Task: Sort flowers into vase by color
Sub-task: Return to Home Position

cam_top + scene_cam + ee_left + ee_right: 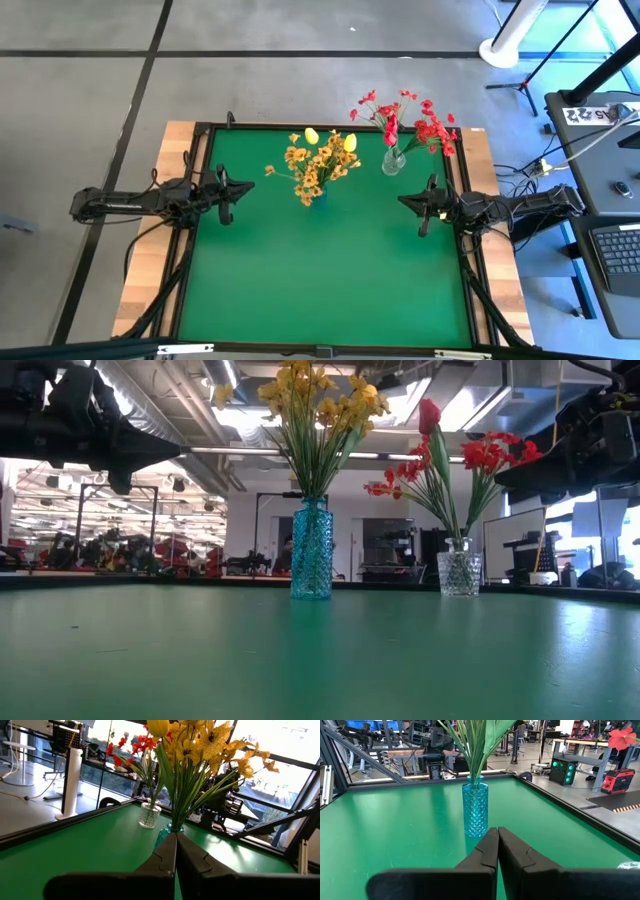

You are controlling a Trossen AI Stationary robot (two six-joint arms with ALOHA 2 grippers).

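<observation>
The yellow tulips and yellow-orange blossom clusters [318, 160] stand with their stems in a blue glass vase [311, 550] near the table's far middle. The red tulip and red sprays [410, 122] stand in a clear glass vase [460, 573] to its right. My left gripper [224, 193] hovers shut at the table's left edge, clear of both vases. My right gripper [424, 208] hovers shut at the right edge, just near of the clear vase. In the left wrist view the shut gripper [176, 851] points at both vases; in the right wrist view the gripper [498, 845] points at the blue vase [475, 809].
The green mat [320, 270] has open room across its middle and near half. A black frame [470, 270] rims the mat, with wooden table edges outside it. A white stand [510, 40] and a desk with a keyboard [615, 250] lie beyond the right side.
</observation>
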